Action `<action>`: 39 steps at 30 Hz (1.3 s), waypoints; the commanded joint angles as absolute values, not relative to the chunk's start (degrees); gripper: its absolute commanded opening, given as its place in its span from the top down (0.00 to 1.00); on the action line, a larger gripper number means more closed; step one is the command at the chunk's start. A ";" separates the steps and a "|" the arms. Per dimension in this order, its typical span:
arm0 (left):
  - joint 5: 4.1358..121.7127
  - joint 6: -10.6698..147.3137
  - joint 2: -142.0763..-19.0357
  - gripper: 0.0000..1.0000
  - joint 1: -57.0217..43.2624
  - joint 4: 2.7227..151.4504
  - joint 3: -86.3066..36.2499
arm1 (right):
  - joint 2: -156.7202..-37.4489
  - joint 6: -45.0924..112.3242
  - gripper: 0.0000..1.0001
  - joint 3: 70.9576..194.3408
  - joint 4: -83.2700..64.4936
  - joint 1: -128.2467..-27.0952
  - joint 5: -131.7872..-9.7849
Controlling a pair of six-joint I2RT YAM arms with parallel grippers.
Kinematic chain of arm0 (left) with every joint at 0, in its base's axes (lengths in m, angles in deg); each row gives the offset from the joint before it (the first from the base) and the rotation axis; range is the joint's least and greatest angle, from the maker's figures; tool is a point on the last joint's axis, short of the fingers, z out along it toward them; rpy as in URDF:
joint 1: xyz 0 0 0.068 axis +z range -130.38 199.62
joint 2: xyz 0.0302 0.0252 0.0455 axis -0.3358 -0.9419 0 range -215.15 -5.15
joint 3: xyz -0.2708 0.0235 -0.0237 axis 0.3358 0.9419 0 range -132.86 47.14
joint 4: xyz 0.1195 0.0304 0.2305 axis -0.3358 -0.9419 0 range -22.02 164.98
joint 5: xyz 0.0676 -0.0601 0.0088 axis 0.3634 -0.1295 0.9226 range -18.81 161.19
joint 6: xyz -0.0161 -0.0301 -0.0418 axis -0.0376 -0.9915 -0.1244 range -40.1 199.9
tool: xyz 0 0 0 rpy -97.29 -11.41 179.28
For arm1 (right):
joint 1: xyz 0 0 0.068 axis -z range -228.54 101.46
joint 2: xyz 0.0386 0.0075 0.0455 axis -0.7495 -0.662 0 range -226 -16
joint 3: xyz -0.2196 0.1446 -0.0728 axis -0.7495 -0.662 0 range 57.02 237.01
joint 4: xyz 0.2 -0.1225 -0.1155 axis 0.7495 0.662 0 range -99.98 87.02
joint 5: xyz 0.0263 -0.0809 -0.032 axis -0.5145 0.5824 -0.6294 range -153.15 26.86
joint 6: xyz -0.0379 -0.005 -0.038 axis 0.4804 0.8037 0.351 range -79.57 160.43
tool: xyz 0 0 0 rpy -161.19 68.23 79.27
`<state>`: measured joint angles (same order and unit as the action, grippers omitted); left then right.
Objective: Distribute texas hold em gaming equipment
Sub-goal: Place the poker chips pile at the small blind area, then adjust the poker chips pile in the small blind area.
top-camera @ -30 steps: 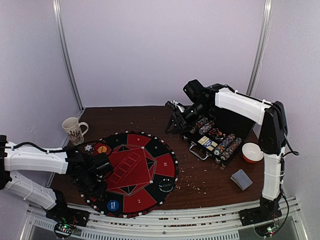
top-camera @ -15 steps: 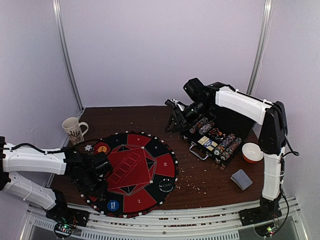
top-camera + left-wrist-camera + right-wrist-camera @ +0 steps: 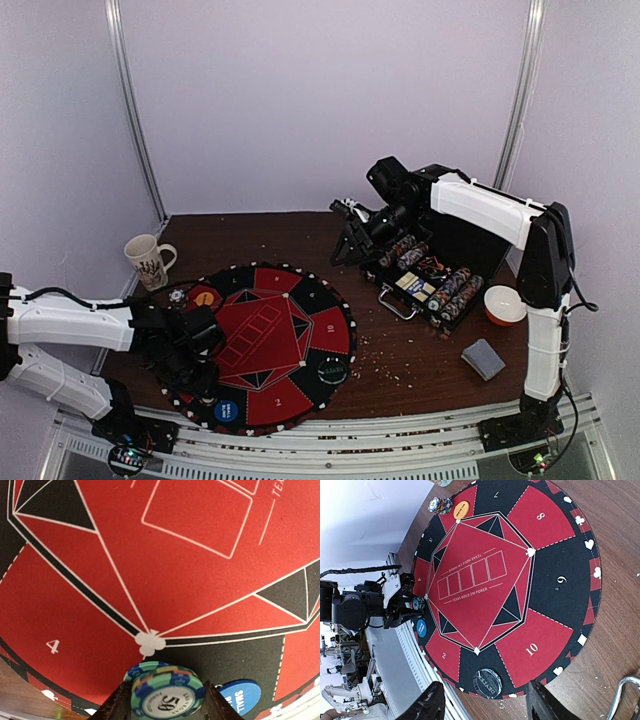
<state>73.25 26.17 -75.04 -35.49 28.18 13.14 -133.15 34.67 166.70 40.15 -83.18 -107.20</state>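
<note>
While the top view hides it, the left wrist view shows the left gripper (image 3: pixel 166 706) clamped on green chips (image 3: pixel 165 692) over the mat (image 3: pixel 190 580), at its near-left edge beside the blue button (image 3: pixel 239 696). The right gripper (image 3: pixel 485 707) hangs beyond the mat's far-right edge, fingers apart and empty. Cards (image 3: pixel 484 358) lie right of the mat.

"50" on green chip (image 3: pixel 167 700), "SMALL" on blue disc (image 3: pixel 239 696), "TEXAS HOLD EM POKER" on mat (image 3: pixel 485 545)
</note>
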 commanded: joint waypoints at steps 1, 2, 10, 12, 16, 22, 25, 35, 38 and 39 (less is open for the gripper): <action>72.81 26.16 -75.59 0.50 -35.22 29.38 14.12 | -133.91 35.39 0.42 168.42 41.67 -83.24 -106.70; 72.89 26.02 -75.59 0.50 -35.22 29.25 14.13 | -133.88 35.41 0.42 168.40 41.68 -83.26 -106.68; 73.03 26.11 -75.16 0.45 -35.22 28.50 13.91 | -134.11 35.60 0.42 168.55 41.87 -83.29 -106.60; 74.47 26.20 -74.78 0.41 -35.25 27.51 12.84 | -134.14 35.59 0.42 168.55 41.97 -83.28 -106.63; 76.67 25.99 -73.49 0.33 -35.16 25.70 11.35 | -134.13 35.77 0.42 168.55 42.10 -83.28 -106.71; 79.80 30.20 -71.57 0.23 -34.45 24.95 8.09 | -134.14 36.12 0.42 168.72 42.48 -83.27 -106.70; 79.91 37.26 -71.25 0.15 -34.35 26.12 5.15 | -134.01 36.34 0.42 168.72 42.64 -83.26 -106.71; 73.64 49.91 -77.68 0.02 -34.35 23.51 3.68 | -133.96 37.18 0.42 168.13 43.28 -83.30 -106.82; 77.92 48.80 -81.51 0.02 -34.39 20.15 3.10 | -134.02 37.34 0.42 168.02 43.20 -83.26 -107.04; 78.45 48.57 -81.69 0.02 -34.35 20.12 3.04 | -134.08 37.29 0.42 168.06 43.19 -83.27 -107.15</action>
